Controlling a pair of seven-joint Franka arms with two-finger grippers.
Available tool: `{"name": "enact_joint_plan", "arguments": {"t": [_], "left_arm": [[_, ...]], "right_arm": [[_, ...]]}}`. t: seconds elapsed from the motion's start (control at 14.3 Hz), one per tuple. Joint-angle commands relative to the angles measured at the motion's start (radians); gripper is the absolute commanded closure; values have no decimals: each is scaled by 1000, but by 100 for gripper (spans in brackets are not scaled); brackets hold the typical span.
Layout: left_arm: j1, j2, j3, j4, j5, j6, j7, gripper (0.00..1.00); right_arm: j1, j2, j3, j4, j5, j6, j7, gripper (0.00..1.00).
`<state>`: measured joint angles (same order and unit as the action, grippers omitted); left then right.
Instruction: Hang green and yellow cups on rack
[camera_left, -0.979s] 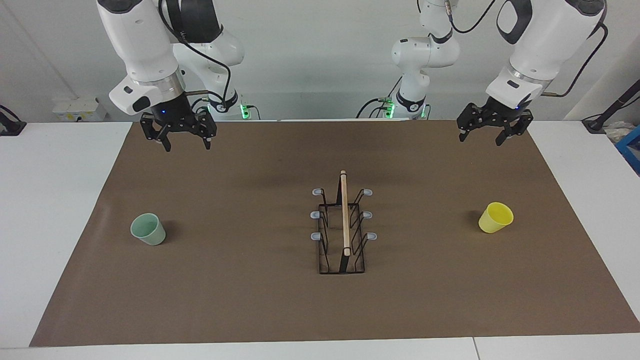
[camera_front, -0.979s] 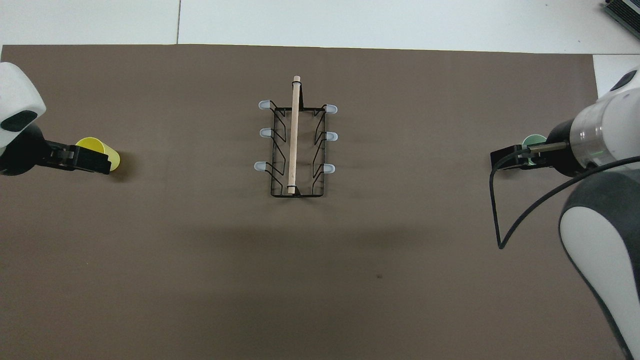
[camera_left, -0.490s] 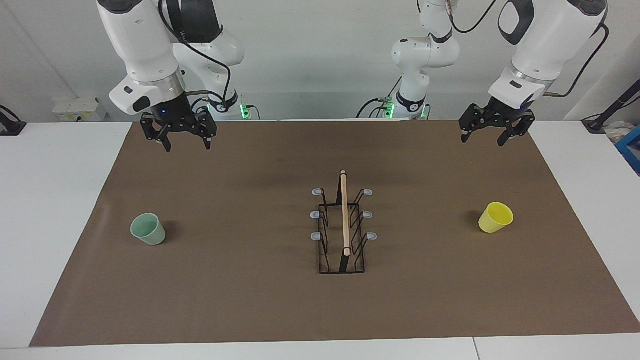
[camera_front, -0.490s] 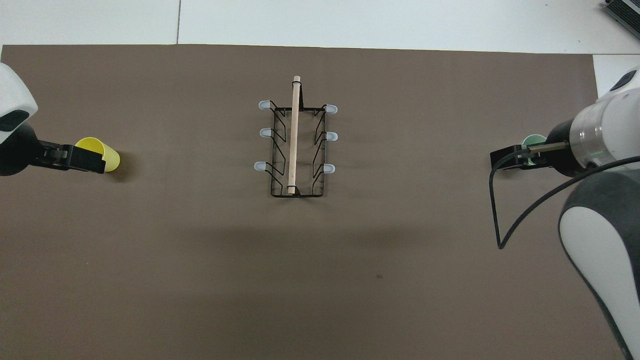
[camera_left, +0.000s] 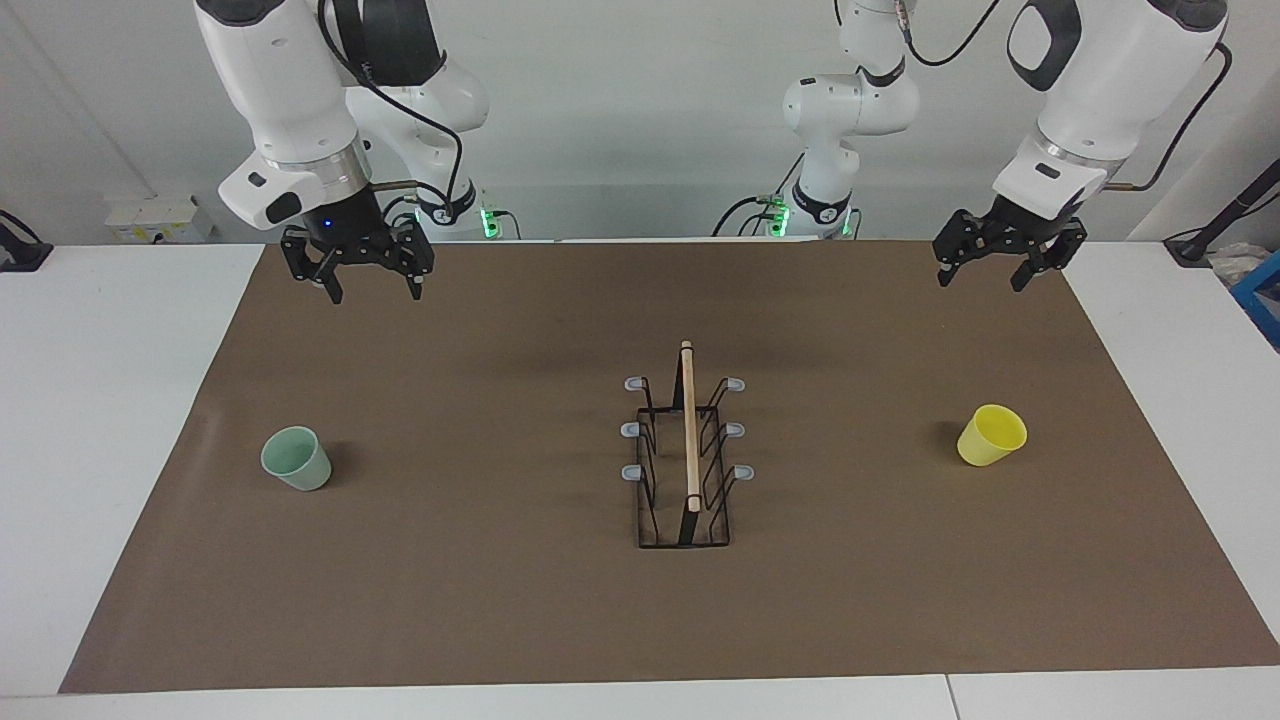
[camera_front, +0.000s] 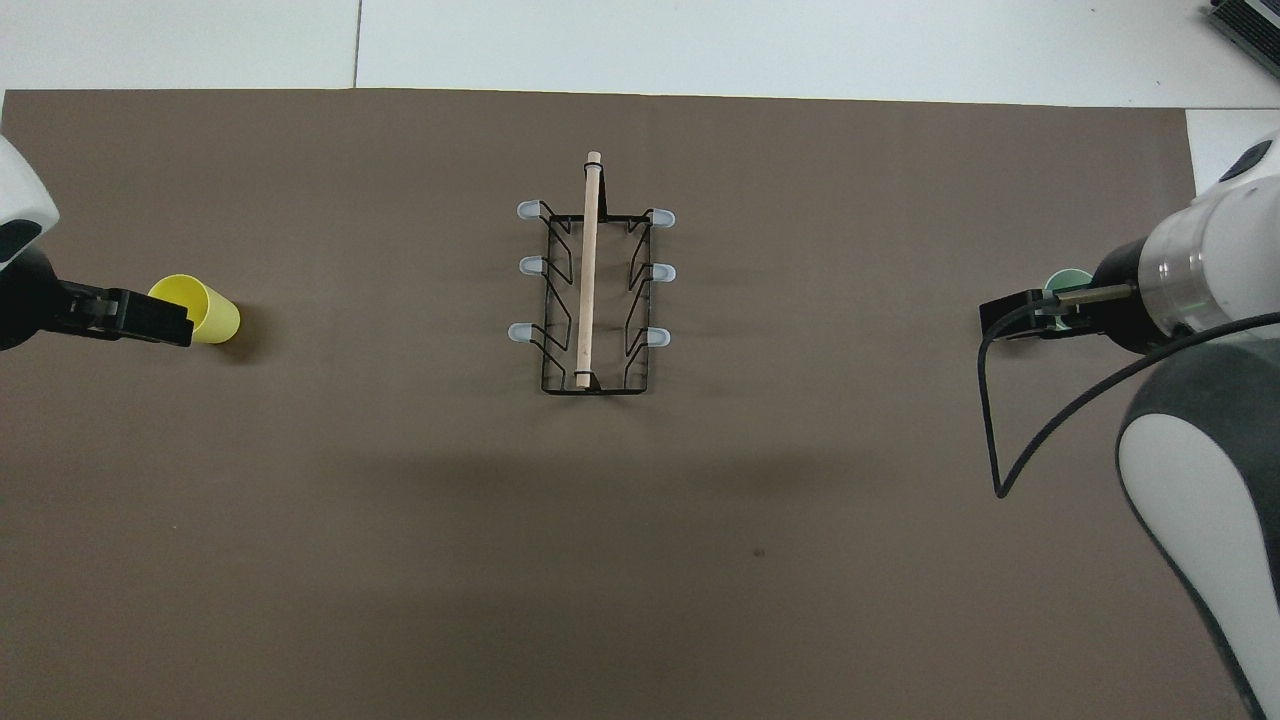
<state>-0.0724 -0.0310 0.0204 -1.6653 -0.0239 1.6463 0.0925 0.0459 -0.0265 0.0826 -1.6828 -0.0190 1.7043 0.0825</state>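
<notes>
Left arm: You had it reaching down from high up at its own end of the table, with its wrist bent toward the table.
Left gripper (camera_left: 981, 270): It hung in the air over the brown mat (camera_left: 500, 600), up above the yellow cup. Its two fingers were wide apart. It held nothing and touched nothing.
Right arm: You had it coming down from high up at its own end, with its hand pointing almost straight down.
Right gripper (camera_left: 371, 287): It hung in the air over the mat, up above the green cup. Its two fingers were wide apart too. It held nothing and touched nothing.
Yellow cup (camera_left: 991, 435): It sat on the mat toward the left arm's end of the table, with its open side up, well apart from the rack.
Green cup (camera_left: 296, 458): It stood on the mat with its open side up, toward the right arm's end, well apart from the rack.
Rack (camera_left: 686, 460): It stood on the mat in the middle, between the two cups. All its pegs were bare.
</notes>
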Motion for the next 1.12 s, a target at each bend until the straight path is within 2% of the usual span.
{"name": "enact_joint_plan", "arguments": {"t": [0.0, 0.21, 0.56, 0.77, 1.05], "left_arm": [[-10, 75, 41, 56, -7, -6, -52, 0], [-9, 173, 61, 154, -50, -9, -199, 0], [-13, 318, 168, 249, -203, 52, -526, 0], [-12, 382, 228, 268, -304, 104, -695, 0], [-23, 529, 314, 387, -399, 95, -911, 0]], "right_arm": [[-12, -3, 8, -11, 4, 20, -21, 0], [-9, -3, 8, -11, 4, 21, -21, 0], [-8, -4, 8, -18, -1, 26, -20, 0], [3, 8, 8, -38, -116, 37, -122, 0], [0, 13, 8, -110, -137, 83, -199, 0]]}}
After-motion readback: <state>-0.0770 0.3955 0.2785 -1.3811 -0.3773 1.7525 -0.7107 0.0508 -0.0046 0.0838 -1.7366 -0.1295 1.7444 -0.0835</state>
